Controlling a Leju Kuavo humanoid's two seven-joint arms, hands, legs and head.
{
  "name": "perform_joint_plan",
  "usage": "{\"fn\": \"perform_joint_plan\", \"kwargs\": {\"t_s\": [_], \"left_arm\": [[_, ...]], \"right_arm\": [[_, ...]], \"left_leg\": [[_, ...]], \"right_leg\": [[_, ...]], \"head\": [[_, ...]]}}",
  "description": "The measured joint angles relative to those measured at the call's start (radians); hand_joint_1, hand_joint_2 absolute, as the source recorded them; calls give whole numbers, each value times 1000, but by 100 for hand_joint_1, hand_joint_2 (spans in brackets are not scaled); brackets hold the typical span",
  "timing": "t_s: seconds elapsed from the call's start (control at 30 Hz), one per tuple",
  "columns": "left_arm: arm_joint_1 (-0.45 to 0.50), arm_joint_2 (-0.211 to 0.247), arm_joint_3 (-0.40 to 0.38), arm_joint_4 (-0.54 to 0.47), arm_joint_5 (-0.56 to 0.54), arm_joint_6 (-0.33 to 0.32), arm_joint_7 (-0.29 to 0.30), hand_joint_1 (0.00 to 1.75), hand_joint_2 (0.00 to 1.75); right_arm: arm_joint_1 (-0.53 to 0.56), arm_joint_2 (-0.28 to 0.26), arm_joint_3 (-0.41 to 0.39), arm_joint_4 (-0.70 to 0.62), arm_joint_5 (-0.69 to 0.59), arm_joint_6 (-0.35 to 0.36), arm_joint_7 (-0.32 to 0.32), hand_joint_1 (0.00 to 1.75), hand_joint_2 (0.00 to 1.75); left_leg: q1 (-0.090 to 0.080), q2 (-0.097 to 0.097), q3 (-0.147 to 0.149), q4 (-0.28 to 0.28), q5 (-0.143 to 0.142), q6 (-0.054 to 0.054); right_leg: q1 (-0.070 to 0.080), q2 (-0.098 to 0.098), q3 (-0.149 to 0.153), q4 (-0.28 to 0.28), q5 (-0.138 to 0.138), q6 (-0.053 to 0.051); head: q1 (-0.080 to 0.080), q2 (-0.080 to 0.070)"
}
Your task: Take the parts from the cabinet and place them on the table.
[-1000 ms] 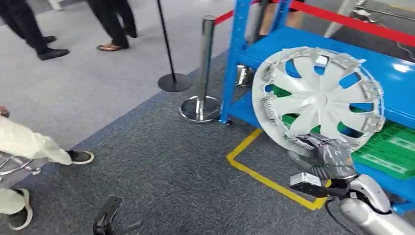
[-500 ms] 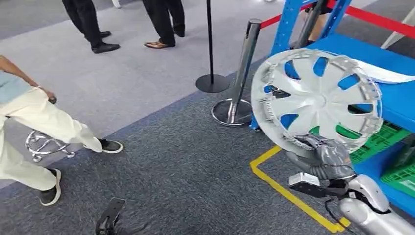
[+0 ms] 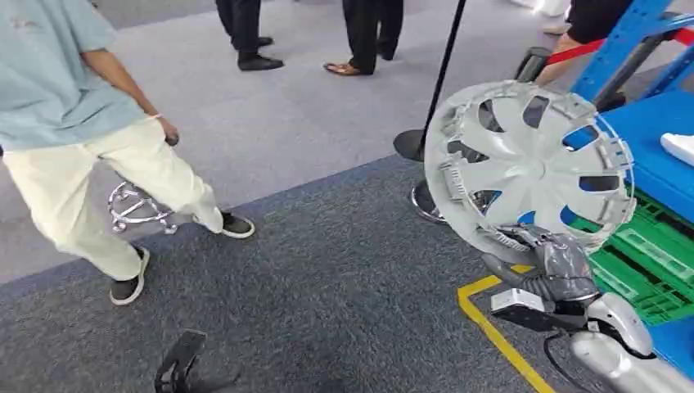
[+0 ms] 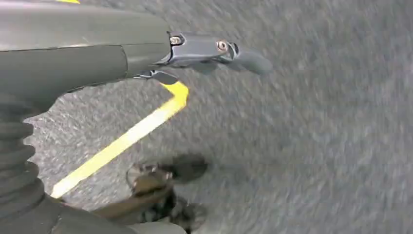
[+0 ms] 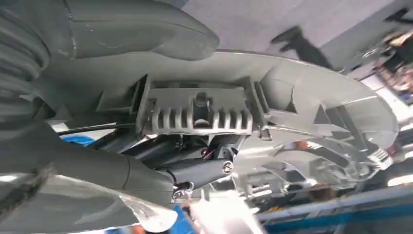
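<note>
Head view: the right hand [image 3: 550,260] at about 4 o'clock grips the lower rim of a silver wheel cover [image 3: 530,168], which stands upright on edge above it, its ribbed back toward the camera. Behind the cover, at 3 o'clock, stands the blue cabinet [image 3: 655,155] with a green crate [image 3: 646,266] on its low shelf. A yellow floor line [image 3: 491,332] runs under the arm. At 9 o'clock a person [image 3: 82,139] in pale trousers stands on the grey carpet; a black stanchion post [image 3: 442,74] rises at 1 o'clock.

Left wrist view: the left hand [image 4: 146,53] hangs over the carpet, one finger [image 4: 243,56] stretched out straight with nothing in it; I cannot tell how the others lie.

Right wrist view: the thick thumb [image 5: 146,34] lies on one face of the cover's rim and a darker finger [image 5: 199,170] presses the other, clamping the rim between them.
</note>
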Motion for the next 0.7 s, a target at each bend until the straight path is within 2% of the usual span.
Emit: {"fn": "perform_joint_plan", "kwargs": {"t_s": [0.03, 0.07, 0.1, 0.13, 0.17, 0.2, 0.23, 0.27, 0.3, 0.37, 0.4, 0.43, 0.47, 0.5, 0.53, 0.57, 0.6, 0.63, 0.67, 0.7], "left_arm": [[-1, -1, 0, 0, 0, 0, 0, 0, 175], [0, -2, 0, 0, 0, 0, 0, 0, 175], [2, -2, 0, 0, 0, 0, 3, 0, 175], [3, -2, 0, 0, 0, -1, 3, 0, 175], [3, -3, 0, 0, 0, -2, 5, 0, 175], [2, -4, 0, 0, 0, -1, 6, 0, 175], [3, -4, 0, 0, 0, -2, 7, 0, 175], [-1, -3, 0, 0, 0, -1, 7, 0, 175], [0, -3, 0, 0, -1, 1, 7, 0, 175], [8, -2, 0, 0, -14, 9, 5, 0, 175], [9, 4, 0, 0, -19, 14, 3, 0, 175], [11, 4, 0, 0, -19, 18, -1, 0, 175], [8, 2, -1, 0, -19, 24, -8, 0, 175], [4, 1, -1, 0, -19, 29, -13, 0, 175], [3, 0, -1, 0, -19, 30, -15, 0, 175], [5, -1, -1, 0, -19, 30, -17, 0, 175], [8, -1, -1, 0, -20, 29, -19, 0, 175], [10, -1, -1, 0, -20, 24, -19, 0, 175], [10, -1, -1, 0, -20, 21, -18, 0, 175], [10, 0, -1, 0, -22, 16, -11, 0, 175]], "right_arm": [[5, 0, -1, 0, -3, 0, -2, 175, 175], [9, 0, 0, 0, -4, 0, -2, 175, 175], [10, 0, 0, 0, -4, 0, -3, 175, 175], [10, 0, -1, 0, -6, 1, -3, 175, 175], [10, 0, -1, 0, -7, 1, -3, 175, 175], [10, 0, -2, 0, -7, 1, -3, 175, 175], [10, 0, -2, 0, -7, 1, -3, 175, 175], [10, 2, 0, 1, -7, 1, -5, 175, 175], [13, 2, -2, 0, -7, 2, -6, 175, 175], [18, 4, -5, -2, -9, 1, -8, 175, 175], [19, 4, -7, -3, -9, 1, -8, 175, 175], [20, 4, -10, -5, -10, 1, -7, 175, 175], [24, 5, -14, -8, -10, 0, -8, 175, 175], [29, 6, -15, -12, -8, 0, -9, 175, 175], [31, 6, -17, -13, -6, 0, -11, 175, 175], [30, 6, -18, -15, -6, 0, -12, 175, 175], [31, 6, -20, -17, -5, -1, -13, 175, 175], [31, 6, -23, -17, -2, -1, -13, 175, 175], [31, 6, -26, -19, 0, -1, -13, 175, 175], [30, 6, -29, -24, 8, -2, -13, 175, 175]], "left_leg": [[-1, -14, 1, 0, -2, 4], [-2, -30, 0, 1, -3, 4], [-2, -45, 1, 3, -3, 4], [-2, -61, 1, 6, -4, 3], [1, -78, 2, 11, -7, 0], [4, -94, 3, 18, -13, -6], [5, -107, 1, 28, -20, -15], [1, -121, -12, 40, -22, -20], [3, -130, -21, 44, -17, -24], [8, -156, -24, 39, -11, -34], [8, -169, -25, 41, -14, -38], [4, -131, -26, 51, -24, -43], [1, -69, -46, 93, -47, -49], [4, -31, -83, 167, -81, -54], [7, -10, -127, 256, -115, -56], [10, -4, -164, 325, -136, -56], [12, -3, -182, 356, -134, -56], [12, -3, -174, 336, -109, -53], [11, -2, -148, 279, -70, -49], [8, 6, -103, 188, -22, -43]], "right_leg": [[0, 9, -50, 92, -37, 3], [1, 10, -91, 155, -52, 4], [1, 10, -108, 168, -39, 5], [0, 10, -103, 136, -3, 6], [-2, 12, -75, 63, 51, 8], [-7, 24, -33, -34, 107, 10], [-13, 68, -4, -96, 117, 14], [-19, 114, 4, -109, 103, 15], [-17, 103, 8, -104, 102, 7], [-10, 80, 10, -103, 101, -1], [-17, 65, 16, -109, 103, -8], [-15, 53, 22, -111, 104, -16], [-13, 38, 27, -112, 100, -25], [-9, 22, 30, -112, 98, -29], [-5, 6, 33, -112, 95, -33], [-2, -8, 36, -112, 92, -34], [-1, -21, 39, -112, 89, -35], [1, -36, 45, -112, 85, -35], [1, -49, 50, -112, 80, -35], [2, -62, 57, -113, 75, -32]], "head": [[0, 0], [0, 0], [0, 0], [0, 0], [0, 0], [0, 0], [0, 0], [3, 0], [2, 0], [3, 0], [2, 0], [2, 0], [-10, 0], [-9, 0], [-9, 0], [-10, 0], [-10, 0], [-10, 0], [-10, 0], [-9, 0]]}}
